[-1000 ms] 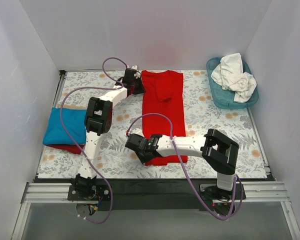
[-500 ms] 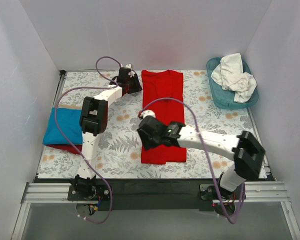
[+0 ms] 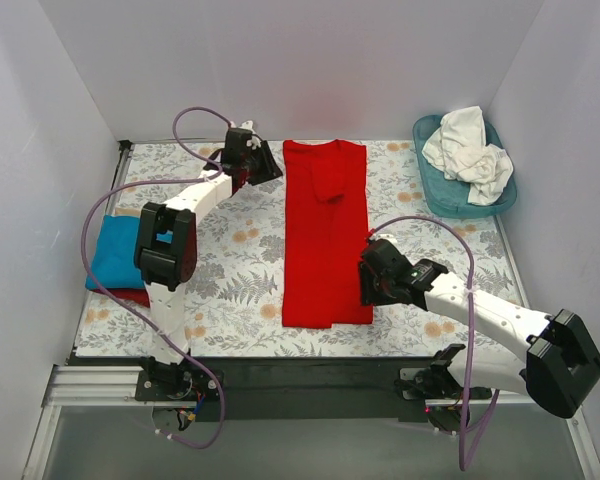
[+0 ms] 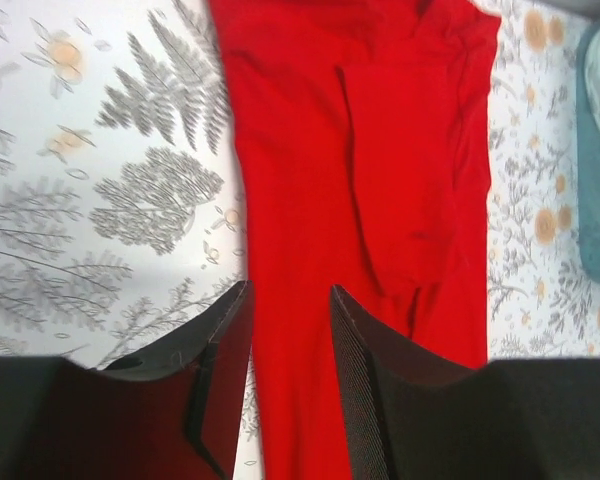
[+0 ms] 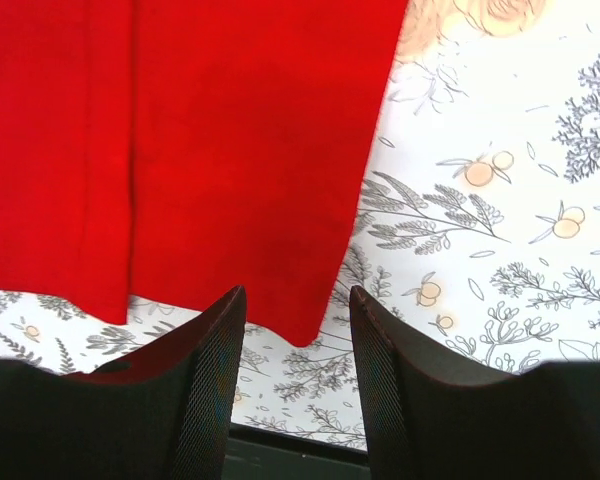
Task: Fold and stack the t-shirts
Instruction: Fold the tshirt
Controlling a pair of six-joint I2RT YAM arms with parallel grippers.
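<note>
Red t-shirt (image 3: pixel 325 235) lies flat as a long, sleeves-in strip at table centre, with the left gripper (image 4: pixel 290 300) beside its 11 o'clock collar corner and the right gripper (image 5: pixel 297 300) beside its 5 o'clock hem corner, both spread and empty, probably staged for a crosswise fold.

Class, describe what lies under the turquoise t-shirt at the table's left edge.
A strip of red cloth peeks out beneath the turquoise t-shirt along its near edge. How far it extends underneath is covered, and the left arm hides the stack's right side.

Bare cloth (image 3: pixel 230 290) flanks the red t-shirt (image 3: pixel 325 240); basket (image 3: pixel 445 203) apparently crowds far-right corner.
</note>
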